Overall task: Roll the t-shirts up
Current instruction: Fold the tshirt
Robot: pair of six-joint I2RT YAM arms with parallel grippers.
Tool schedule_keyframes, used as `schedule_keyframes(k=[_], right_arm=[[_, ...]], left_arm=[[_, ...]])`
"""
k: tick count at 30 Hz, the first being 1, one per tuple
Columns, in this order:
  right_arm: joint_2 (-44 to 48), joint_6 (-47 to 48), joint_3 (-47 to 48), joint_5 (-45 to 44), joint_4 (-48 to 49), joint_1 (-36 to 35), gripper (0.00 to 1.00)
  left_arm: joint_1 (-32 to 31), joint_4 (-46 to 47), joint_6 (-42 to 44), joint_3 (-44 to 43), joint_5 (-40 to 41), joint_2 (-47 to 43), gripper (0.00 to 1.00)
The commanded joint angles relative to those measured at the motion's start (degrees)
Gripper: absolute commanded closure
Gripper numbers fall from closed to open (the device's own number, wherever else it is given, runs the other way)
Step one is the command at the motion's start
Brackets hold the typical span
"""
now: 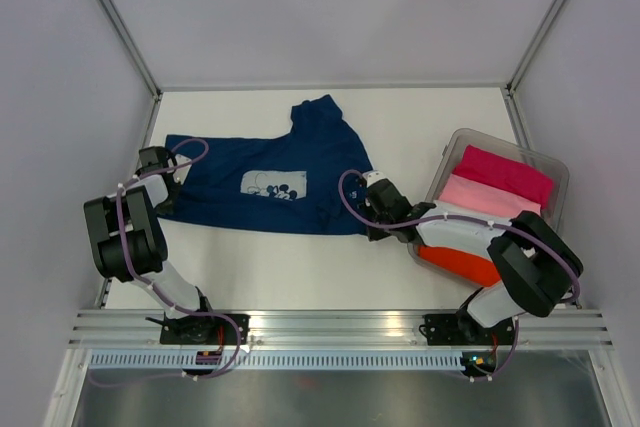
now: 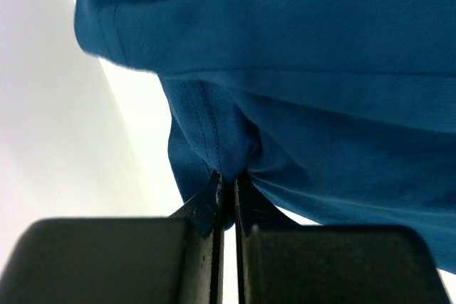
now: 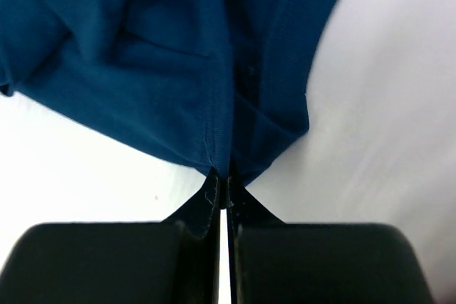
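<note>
You are pinching the navy tee (image 1: 222,175) at both ends, with the left gripper (image 2: 226,183) and the right gripper (image 3: 222,177) each clamping an edge that is bunching just ahead of its tips. Try pulling evenly, keeping the cloth flat.

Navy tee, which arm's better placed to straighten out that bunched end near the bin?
Right, probably: right gripper is shut on the tee at that end; left gripper pinches the far edge.
</note>
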State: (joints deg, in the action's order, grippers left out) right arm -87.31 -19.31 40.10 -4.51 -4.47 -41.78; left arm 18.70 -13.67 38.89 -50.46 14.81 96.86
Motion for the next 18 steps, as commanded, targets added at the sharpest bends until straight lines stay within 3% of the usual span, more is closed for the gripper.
schedule_keyframes(k=[1,7,12,15,18], right_arm=[[3.37,-0.90,0.95,-4.18,-9.93,1.17,1.00],[2.76,-1.61,2.79,-4.98,-17.15,1.26,1.00],[2.67,-1.78,1.65,-0.86,-16.63,1.35,0.98],[3.11,-2.83,1.21,1.09,-15.75,1.26,0.79],[4.42,-3.28,2.09,0.73,-15.83,1.35,0.69]], left_arm=[[0.90,-1.36,2.59,-1.75,-0.48,1.49,0.98],[1.16,-1.36,4.26,-2.02,0.22,0.61,0.98],[1.25,-1.62,4.79,-0.61,-0.48,-0.61,0.98],[1.17,-2.85,4.79,2.02,-2.85,-2.28,0.98],[1.17,-4.43,4.70,3.08,-3.82,-3.34,0.98]])
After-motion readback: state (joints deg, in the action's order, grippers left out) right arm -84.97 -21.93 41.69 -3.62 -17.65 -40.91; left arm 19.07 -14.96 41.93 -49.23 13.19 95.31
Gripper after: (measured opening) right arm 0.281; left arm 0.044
